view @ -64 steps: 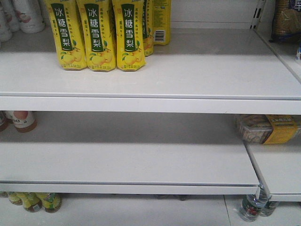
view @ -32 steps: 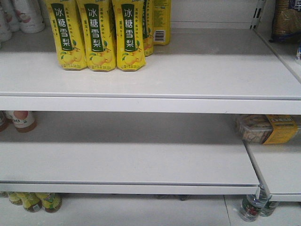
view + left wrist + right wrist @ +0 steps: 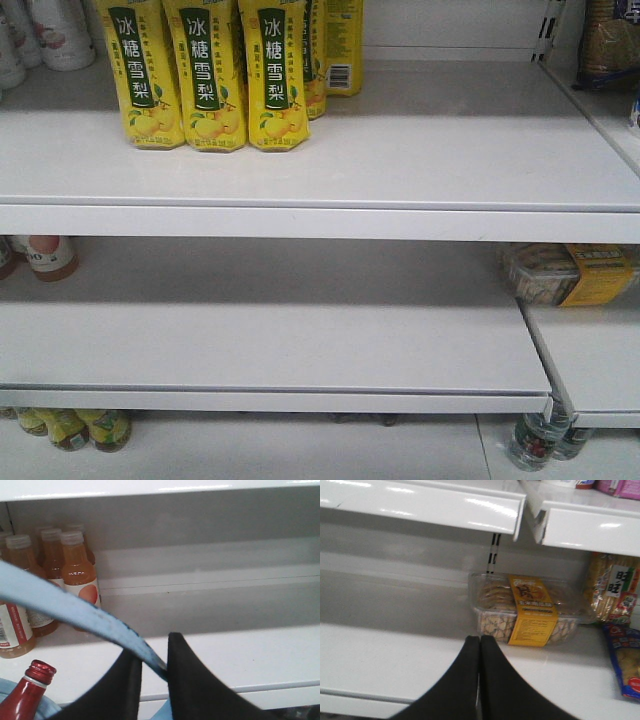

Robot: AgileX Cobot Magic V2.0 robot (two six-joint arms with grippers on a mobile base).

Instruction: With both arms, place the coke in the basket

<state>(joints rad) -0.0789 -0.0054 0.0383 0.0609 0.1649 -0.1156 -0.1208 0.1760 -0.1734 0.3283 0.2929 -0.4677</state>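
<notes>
The left black gripper (image 3: 154, 672) is pinching the light blue plastic basket's hoop handle (image 3: 65, 611), lower centre. The right black gripper (image 3: 480, 680) is pressing its fingers together, empty. Nothing is shifting between frames; no red can is showing anywhere.

yellow pear drinks (image 3: 205, 75), orange juice bottles (image 3: 75, 565), biscuit tray (image 3: 525, 610)
</notes>
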